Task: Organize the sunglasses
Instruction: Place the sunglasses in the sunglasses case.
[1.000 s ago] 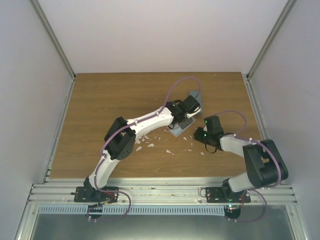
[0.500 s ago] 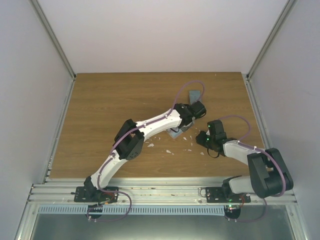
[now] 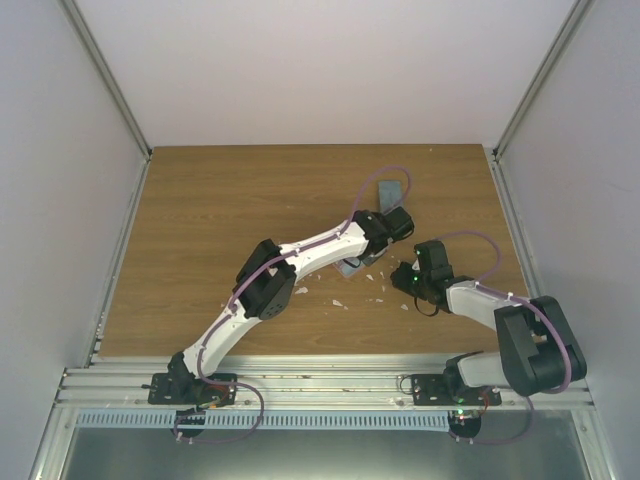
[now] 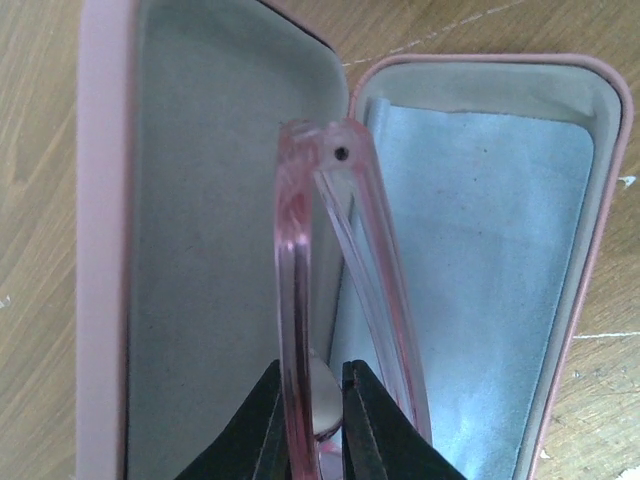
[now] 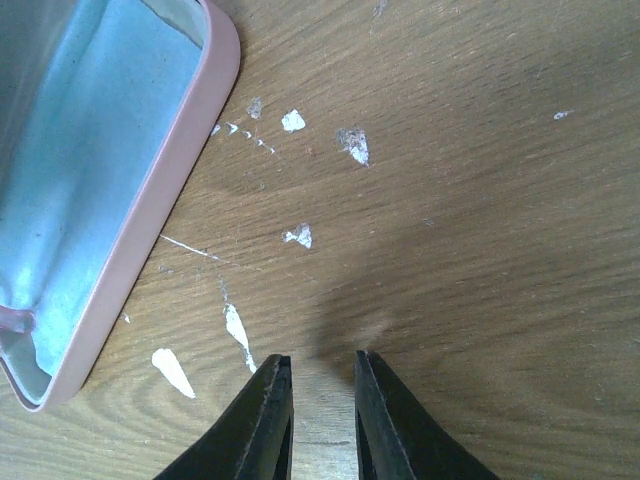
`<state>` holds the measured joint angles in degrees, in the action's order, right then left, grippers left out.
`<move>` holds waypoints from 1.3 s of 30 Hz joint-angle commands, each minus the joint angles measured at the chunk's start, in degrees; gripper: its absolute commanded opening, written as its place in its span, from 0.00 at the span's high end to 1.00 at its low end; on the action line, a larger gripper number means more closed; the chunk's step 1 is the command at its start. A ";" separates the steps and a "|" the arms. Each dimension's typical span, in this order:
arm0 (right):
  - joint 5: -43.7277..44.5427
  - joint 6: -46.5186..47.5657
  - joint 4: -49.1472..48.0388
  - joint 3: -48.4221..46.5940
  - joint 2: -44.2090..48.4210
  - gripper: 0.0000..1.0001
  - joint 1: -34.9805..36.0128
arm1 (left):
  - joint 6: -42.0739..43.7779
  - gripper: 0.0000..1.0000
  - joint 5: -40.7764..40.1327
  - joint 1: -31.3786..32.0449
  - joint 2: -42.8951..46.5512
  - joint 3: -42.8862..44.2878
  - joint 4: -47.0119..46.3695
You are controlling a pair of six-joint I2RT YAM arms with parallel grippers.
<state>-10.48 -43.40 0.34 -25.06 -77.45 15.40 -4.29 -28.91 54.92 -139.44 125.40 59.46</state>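
My left gripper (image 4: 313, 375) is shut on the pink translucent sunglasses (image 4: 305, 290), folded and held edge-on above the open pink case (image 4: 100, 250). The case has a grey lining, and the light blue cloth (image 4: 480, 250) lies in its right half. In the top view the left gripper (image 3: 395, 222) hovers over the case (image 3: 352, 268). My right gripper (image 5: 322, 365) is open a little and empty, close above bare wood just right of the case's corner (image 5: 150, 220). It also shows in the top view (image 3: 403, 275). The black sunglasses are out of view.
A blue-grey case (image 3: 393, 187) lies on the table beyond the left gripper. White flecks (image 5: 292, 121) mark the wood around the pink case. Metal frame posts and white walls bound the table on the left, right and far sides.
The left gripper has moved down with the pink sunglasses, over the open case. The right gripper has hardly moved.
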 commanded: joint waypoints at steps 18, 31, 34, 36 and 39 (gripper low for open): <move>-1.14 0.09 1.50 0.12 2.51 0.80 -0.55 | -2.96 0.67 5.47 0.59 0.05 1.25 -0.01; -10.43 4.82 -3.23 -2.44 4.01 0.68 -0.54 | -6.43 0.52 15.12 -1.56 13.74 -8.09 -7.01; -16.33 6.15 -6.25 -4.03 1.41 0.68 -0.49 | -9.04 0.52 18.10 -3.17 19.70 -15.23 -12.53; -19.56 6.59 -8.50 -5.22 -0.90 0.67 -0.31 | -11.19 0.51 20.26 -4.73 24.22 -21.14 -16.59; -22.07 6.34 -10.71 -7.38 -4.90 0.69 0.24 | -14.11 0.50 24.81 -8.11 30.21 -29.98 -23.05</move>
<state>-25.93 -38.68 -4.71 -29.36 -78.19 15.38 -12.97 -10.70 50.96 -115.94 103.92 47.13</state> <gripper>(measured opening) 0.320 0.493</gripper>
